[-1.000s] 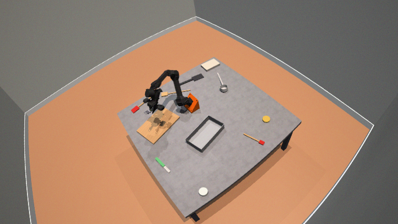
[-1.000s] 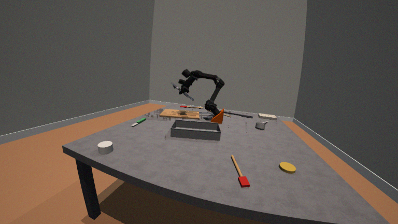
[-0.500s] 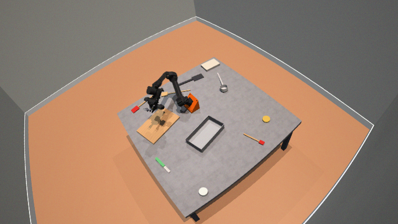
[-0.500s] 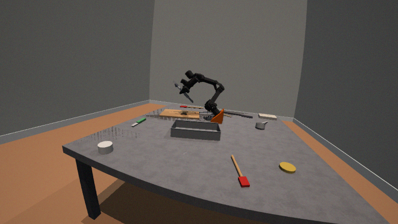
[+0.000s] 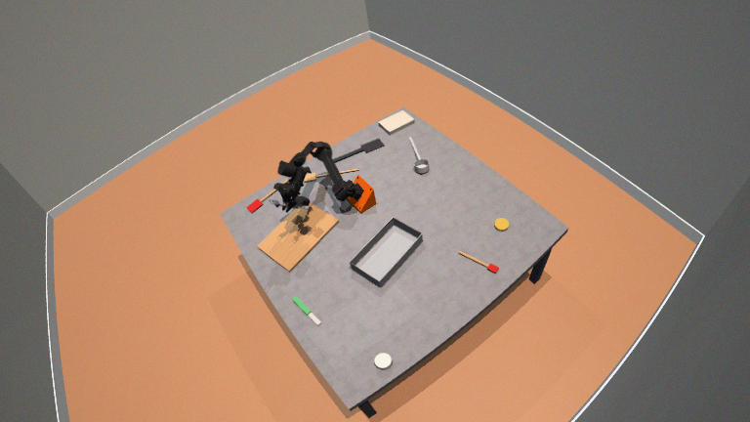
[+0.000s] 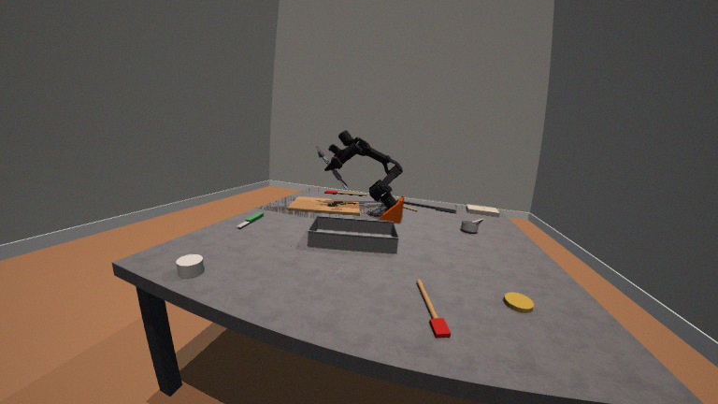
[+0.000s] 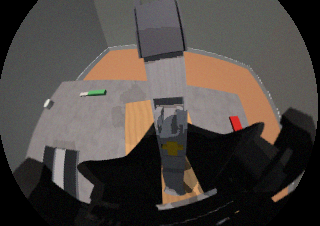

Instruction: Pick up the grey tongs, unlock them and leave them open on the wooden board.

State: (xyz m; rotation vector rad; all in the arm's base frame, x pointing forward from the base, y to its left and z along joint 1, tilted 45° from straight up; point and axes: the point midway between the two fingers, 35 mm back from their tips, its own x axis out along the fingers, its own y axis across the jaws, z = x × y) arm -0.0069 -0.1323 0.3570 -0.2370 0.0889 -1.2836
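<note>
Exterior view: the gripper [image 5: 294, 204] [image 6: 331, 166] [image 7: 164, 124] grips the tongs [image 6: 338, 176] [image 7: 162, 31] steeply tilted above the board [image 5: 276, 248] [image 6: 301, 205] [image 7: 136, 121], probably to point the tips down for unlocking.

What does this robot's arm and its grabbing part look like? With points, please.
The jointed arm is matte black, with chunky joints and slim links. Its end effector [image 6: 330, 166] is also black, with tapering fingers. I can't make out any sleeve or lettering.
</note>
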